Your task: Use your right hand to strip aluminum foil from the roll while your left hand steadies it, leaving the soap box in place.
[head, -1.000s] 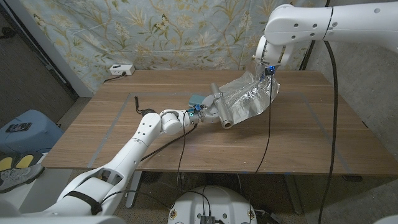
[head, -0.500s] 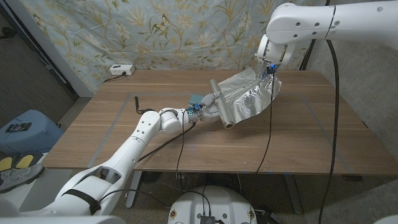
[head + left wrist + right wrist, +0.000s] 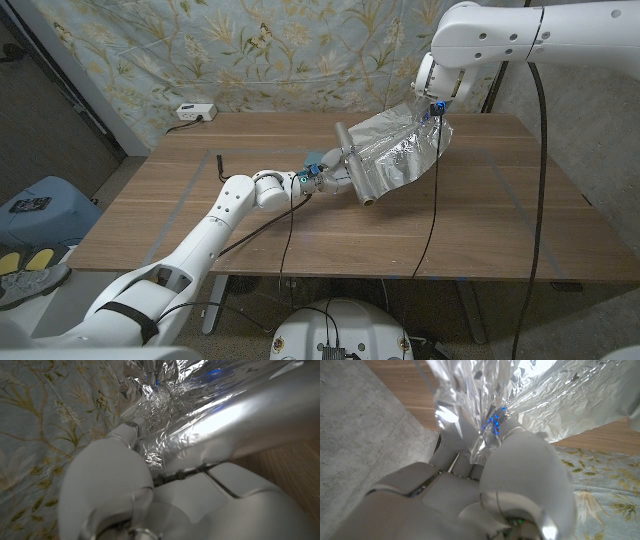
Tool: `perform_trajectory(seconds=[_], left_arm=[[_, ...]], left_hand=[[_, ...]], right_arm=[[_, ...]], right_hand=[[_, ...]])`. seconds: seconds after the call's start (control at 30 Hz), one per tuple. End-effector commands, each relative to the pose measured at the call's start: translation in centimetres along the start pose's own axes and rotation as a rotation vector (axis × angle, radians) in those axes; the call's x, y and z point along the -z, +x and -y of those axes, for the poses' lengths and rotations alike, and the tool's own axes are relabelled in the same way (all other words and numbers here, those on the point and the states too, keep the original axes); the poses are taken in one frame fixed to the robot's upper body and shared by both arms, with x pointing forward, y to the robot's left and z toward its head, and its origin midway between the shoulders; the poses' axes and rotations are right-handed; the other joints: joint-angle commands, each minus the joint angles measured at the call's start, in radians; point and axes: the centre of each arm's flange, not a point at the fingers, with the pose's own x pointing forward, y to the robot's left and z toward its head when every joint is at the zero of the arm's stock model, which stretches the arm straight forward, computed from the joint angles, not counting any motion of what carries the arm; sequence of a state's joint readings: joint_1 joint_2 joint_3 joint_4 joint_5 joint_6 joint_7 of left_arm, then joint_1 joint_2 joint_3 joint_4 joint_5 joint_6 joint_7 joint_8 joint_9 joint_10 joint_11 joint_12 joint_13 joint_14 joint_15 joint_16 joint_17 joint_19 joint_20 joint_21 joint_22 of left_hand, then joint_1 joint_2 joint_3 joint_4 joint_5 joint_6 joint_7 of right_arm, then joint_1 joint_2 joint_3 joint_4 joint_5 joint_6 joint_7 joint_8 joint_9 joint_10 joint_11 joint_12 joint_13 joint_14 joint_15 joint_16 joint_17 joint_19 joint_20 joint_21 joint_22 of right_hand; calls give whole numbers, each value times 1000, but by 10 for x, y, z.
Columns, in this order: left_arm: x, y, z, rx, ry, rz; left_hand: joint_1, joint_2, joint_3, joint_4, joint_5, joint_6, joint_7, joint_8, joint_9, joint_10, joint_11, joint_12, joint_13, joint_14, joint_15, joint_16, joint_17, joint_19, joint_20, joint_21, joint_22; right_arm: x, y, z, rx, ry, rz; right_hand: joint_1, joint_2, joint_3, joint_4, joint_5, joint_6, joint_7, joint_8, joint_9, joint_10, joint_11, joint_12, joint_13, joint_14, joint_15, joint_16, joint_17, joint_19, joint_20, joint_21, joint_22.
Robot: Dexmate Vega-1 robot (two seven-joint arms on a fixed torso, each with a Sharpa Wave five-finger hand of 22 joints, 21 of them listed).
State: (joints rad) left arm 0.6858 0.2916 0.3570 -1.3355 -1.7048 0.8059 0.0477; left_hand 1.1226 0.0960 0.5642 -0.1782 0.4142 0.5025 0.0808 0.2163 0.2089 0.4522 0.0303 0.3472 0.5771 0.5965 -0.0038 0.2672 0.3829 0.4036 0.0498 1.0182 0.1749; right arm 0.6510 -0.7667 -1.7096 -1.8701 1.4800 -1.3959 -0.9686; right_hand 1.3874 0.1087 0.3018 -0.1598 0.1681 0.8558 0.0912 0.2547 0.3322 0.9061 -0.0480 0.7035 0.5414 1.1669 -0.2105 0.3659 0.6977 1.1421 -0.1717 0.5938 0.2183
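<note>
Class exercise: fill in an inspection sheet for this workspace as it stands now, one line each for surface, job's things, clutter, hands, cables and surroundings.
Surface: wooden table, tape lines on it.
Job's things: foil roll with a crinkled foil sheet pulled out; soap box beside the roll.
Clutter: black object on the table.
Hands: left hand grips the roll; right hand holds the sheet's raised end.
Cables: black cable hangs from the right arm.
Surroundings: floral curtain; power strip.

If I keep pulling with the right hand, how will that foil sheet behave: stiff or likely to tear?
The foil sheet is already crinkled and sagging between the roll and the right hand, so it is probably floppy and light. Bunched in that hand's grip, it may tear rather than slide.
</note>
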Motion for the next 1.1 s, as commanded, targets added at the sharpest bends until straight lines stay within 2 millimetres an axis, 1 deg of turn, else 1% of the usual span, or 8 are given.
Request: perform_trajectory(seconds=[0.03,0.2,0.43,0.53,0.6,1.1], left_arm=[[-3,-5,-1,-1,3,7],[-6,-7,1,-3,20,11],[-7,-9,1,-3,23,15],[-8,-10,1,-7,25,15],[-8,-10,1,-8,28,17],[-6,-13,3,-4,29,12]], left_hand=[[9,-3,0,1,-2,4,2,3,4,10,0,1,6,1,-7,4,4,4,-4,7,2],[12,-5,0,1,-3,4,2,2,3,10,-4,0,6,2,-9,6,4,5,-4,7,2],[19,-5,0,0,-4,5,3,0,3,10,-1,-1,7,2,-8,8,5,4,-3,7,3],[21,-4,0,0,-4,4,3,0,3,10,0,-2,7,2,-8,9,5,3,-3,7,3],[24,-3,0,0,-5,6,4,0,3,10,1,-2,7,1,-8,10,6,0,-2,6,3],[42,-2,2,-2,-8,7,3,-2,3,15,0,-3,10,-1,-9,14,8,0,-1,8,3]], right_arm=[[1,2,9,20,-5,-16],[1,2,12,23,-6,-23],[3,2,15,29,-9,-24],[4,3,15,27,-5,-26],[4,3,16,29,-8,-26],[7,2,26,48,-12,-33]], right_hand=[[9,8,-1,3,9,7,3,-6,2,-1,-5,9,4,1,-7,-5,6,-5,-3,10,0],[10,9,-2,3,9,8,3,-8,3,-2,-4,9,2,2,-7,-9,8,-7,-3,16,-1],[10,9,-4,3,9,10,2,-11,4,-3,-6,9,-1,6,-6,-12,11,-10,-3,24,-2],[10,10,-5,3,9,10,2,-12,4,-1,-2,10,-2,6,-5,-14,12,-12,-3,27,-2],[11,10,-5,2,10,10,2,-12,5,-3,-5,11,-1,6,-6,-15,13,-13,-3,30,-3],[10,9,-9,3,10,12,2,-16,8,-5,-5,14,0,6,-5,-24,17,-20,-2,44,-5]])
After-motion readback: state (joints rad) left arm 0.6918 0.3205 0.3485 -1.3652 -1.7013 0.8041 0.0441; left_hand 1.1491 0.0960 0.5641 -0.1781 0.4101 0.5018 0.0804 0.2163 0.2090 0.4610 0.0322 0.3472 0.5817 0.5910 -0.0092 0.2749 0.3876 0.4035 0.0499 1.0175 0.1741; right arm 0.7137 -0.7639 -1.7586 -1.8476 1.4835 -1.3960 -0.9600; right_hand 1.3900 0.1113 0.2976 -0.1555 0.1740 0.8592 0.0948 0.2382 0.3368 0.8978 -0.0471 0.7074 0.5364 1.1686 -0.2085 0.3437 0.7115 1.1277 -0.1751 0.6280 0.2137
